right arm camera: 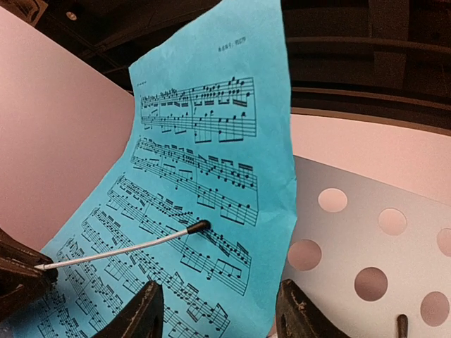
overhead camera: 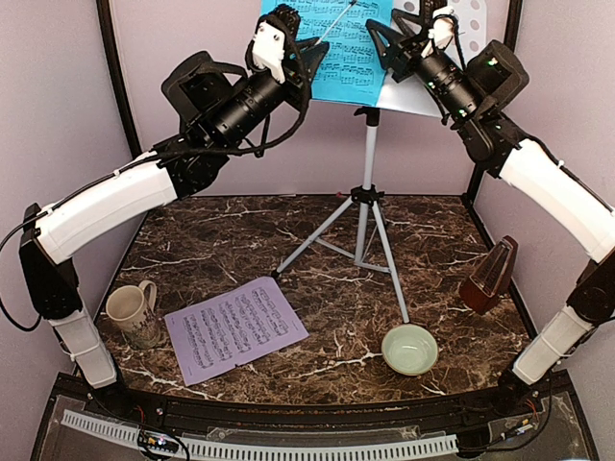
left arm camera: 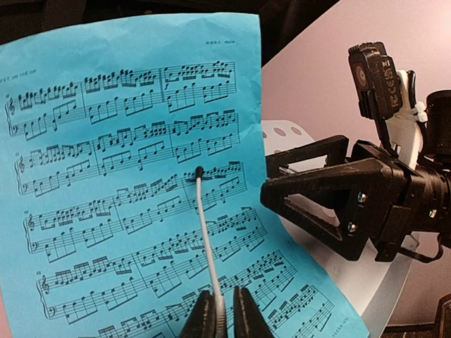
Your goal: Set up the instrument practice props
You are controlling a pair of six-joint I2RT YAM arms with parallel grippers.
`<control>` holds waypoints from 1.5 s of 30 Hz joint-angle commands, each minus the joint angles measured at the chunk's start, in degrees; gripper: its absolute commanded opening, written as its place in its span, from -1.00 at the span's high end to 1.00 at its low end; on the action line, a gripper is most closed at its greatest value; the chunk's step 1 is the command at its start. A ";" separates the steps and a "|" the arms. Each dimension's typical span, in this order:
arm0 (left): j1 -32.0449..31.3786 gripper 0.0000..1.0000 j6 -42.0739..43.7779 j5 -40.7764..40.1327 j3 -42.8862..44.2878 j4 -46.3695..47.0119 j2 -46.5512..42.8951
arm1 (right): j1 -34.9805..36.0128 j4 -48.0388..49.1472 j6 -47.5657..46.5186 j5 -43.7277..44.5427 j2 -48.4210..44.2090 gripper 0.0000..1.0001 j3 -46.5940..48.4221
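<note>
A robotics lab test cell: plain lilac walls and black frame posts box in a dark marble-pattern counter well below the left tool and right tool. Two robot arms are bolted at its near edge, beside a white slotted cable strip.

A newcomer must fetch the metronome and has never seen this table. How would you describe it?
Start at the dark marble tabletop and go to its right edge, past the tripod legs of the music stand. The metronome stands there: a small reddish-brown pyramid, unlike the round pale green bowl nearer the front.
</note>
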 commanded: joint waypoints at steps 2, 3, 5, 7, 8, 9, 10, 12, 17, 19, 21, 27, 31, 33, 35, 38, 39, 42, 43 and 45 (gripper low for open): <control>-0.77 0.35 0.92 4.16 -1.43 5.05 -4.85 | -0.08 2.20 -0.33 0.43 -0.64 -0.19 0.74; -0.83 0.24 0.79 4.67 -1.62 5.10 -5.08 | -0.08 2.11 -0.44 0.38 -0.64 -0.20 0.69; -0.89 0.04 0.52 5.29 -2.02 5.39 -5.48 | -0.13 2.32 -0.40 0.53 -0.72 -0.23 0.50; -1.15 -0.07 0.67 5.32 -2.04 5.44 -5.78 | -0.14 2.29 -0.41 0.64 -0.81 -0.26 0.48; -1.31 -0.11 0.79 5.30 -2.01 5.45 -5.85 | -0.13 2.34 -0.40 0.72 -0.86 -0.28 0.47; -1.42 -0.20 0.96 5.27 -2.07 5.32 -5.91 | -0.12 2.38 -0.45 0.73 -0.90 -0.29 0.40; -1.58 -0.31 1.19 5.22 -2.02 5.16 -6.06 | -0.14 2.30 -0.48 0.72 -0.98 -0.31 0.32; -1.77 -0.54 1.34 4.94 -2.18 4.94 -6.39 | -0.12 2.28 -0.44 0.66 -1.12 -0.34 0.30; -2.03 -0.80 0.05 2.93 -2.48 2.92 -8.28 | -0.07 1.49 -0.41 0.67 -2.04 -0.53 0.34; -2.05 -0.84 -1.10 0.77 -2.65 1.35 -9.48 | -0.07 0.91 -0.32 0.75 -2.65 -0.61 0.32; -2.04 -0.86 -2.04 -1.56 -3.36 -0.47 -10.87 | -0.08 0.49 -0.08 0.93 -3.47 -0.69 0.07; -1.97 -0.94 -5.21 -6.94 -10.36 -5.30 -18.15 | -0.03 -3.71 1.11 -0.58 -7.57 -0.87 -1.17; -1.81 -0.98 -7.65 -6.17 -16.59 -11.97 -24.11 | -0.02 -10.69 1.27 -4.21 -10.53 -0.89 -0.96; -0.96 -0.97 -10.89 -5.02 -18.74 -16.57 -26.89 | 0.04 -14.44 2.11 -6.40 -11.90 -0.89 -0.76; 0.80 -0.93 -15.60 -2.24 -22.10 -20.40 -29.77 | 0.13 -16.00 3.67 -8.13 -14.65 -0.89 -2.78; 4.46 -0.87 -22.13 2.36 -29.23 -23.66 -33.26 | 0.67 -15.24 6.67 -9.68 -19.58 -0.89 -9.05; 5.82 -0.85 -24.09 4.23 -31.17 -25.28 -33.72 | 1.03 -15.11 7.62 -9.58 -21.13 -0.89 -11.10; 9.49 -0.79 -28.11 10.94 -36.82 -27.94 -33.60 | 2.22 -15.85 9.51 -9.06 -25.43 -0.86 -17.27; 9.77 -0.77 -28.26 12.25 -38.69 -28.16 -32.98 | 2.68 -16.01 10.01 -8.68 -26.74 -0.85 -19.41; 9.89 -0.73 -27.98 15.09 -41.95 -28.01 -31.04 | 3.74 -17.18 10.94 -8.05 -28.90 -0.81 -23.58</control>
